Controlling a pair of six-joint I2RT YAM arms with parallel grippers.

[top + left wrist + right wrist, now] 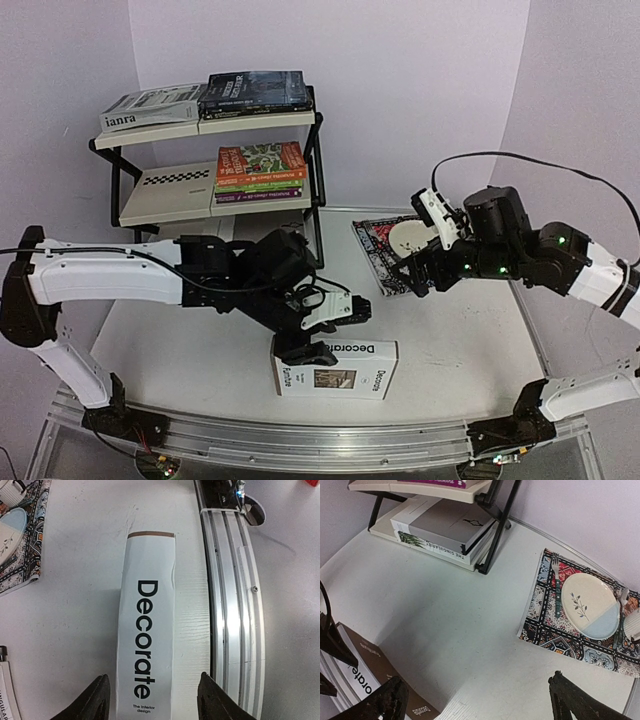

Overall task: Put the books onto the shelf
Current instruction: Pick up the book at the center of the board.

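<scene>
The left gripper (152, 692) is hovering over the white "Decorate" book (147, 630), its fingers (92, 702) standing apart on either side of the spine with a sliver of table showing on each side, so it is open and not gripping. The book is standing on its edge, spine up, at about 6 o'clock on the table (180, 340), just inside the aluminium rail (235, 605) along the near edge.

The right gripper (470, 700) is hanging in the air at about 3 o'clock, spread wide with nothing between its fingers. Below it, at 2 o'clock, a patterned placemat (545, 625) is carrying a cream and blue plate (590, 605) and a fork (556, 590).

The shelf (318, 170) is standing at 11 o'clock against the back wall. Its top tier is bearing a white book (150, 110) and dark novels (255, 93); the middle tier is holding a stack of orange, green and purple paperbacks (260, 172). On the bottom tier, a grey book (445, 525) is lying on a white palm-leaf book (435, 547).
</scene>
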